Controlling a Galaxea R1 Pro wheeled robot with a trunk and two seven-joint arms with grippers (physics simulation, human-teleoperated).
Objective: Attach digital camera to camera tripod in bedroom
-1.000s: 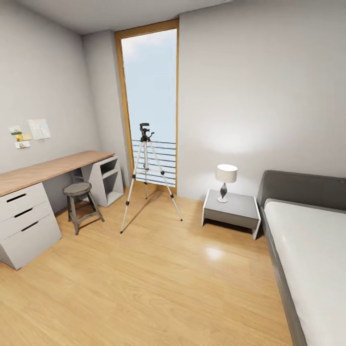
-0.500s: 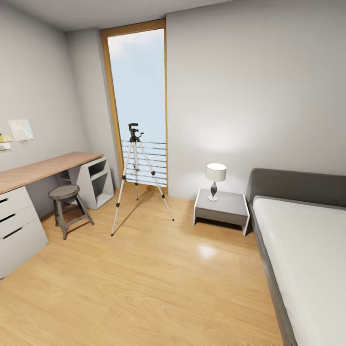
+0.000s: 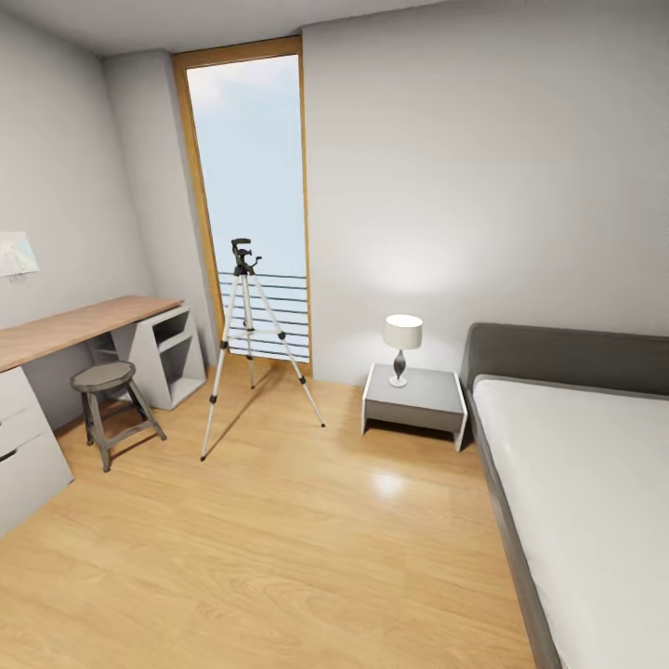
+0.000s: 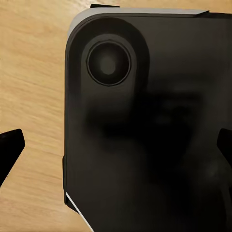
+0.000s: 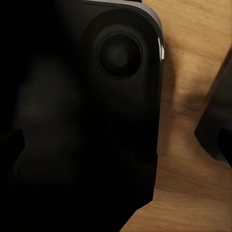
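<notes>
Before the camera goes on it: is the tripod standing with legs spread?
Yes. The camera tripod stands upright by the window, its three legs splayed on the floor.

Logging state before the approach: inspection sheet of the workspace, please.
Surface: light wood floor, bare ahead.
Job's things: camera tripod upright on spread legs before the tall window, head bare; digital camera nothing seen.
Clutter: stool by the desk; lamp on the nightstand.
Grippers: left fingertips apart at the frame edges over the robot's dark body; right cannot tell.
Cables: nothing seen.
Surroundings: bed at right, white walls.
</notes>
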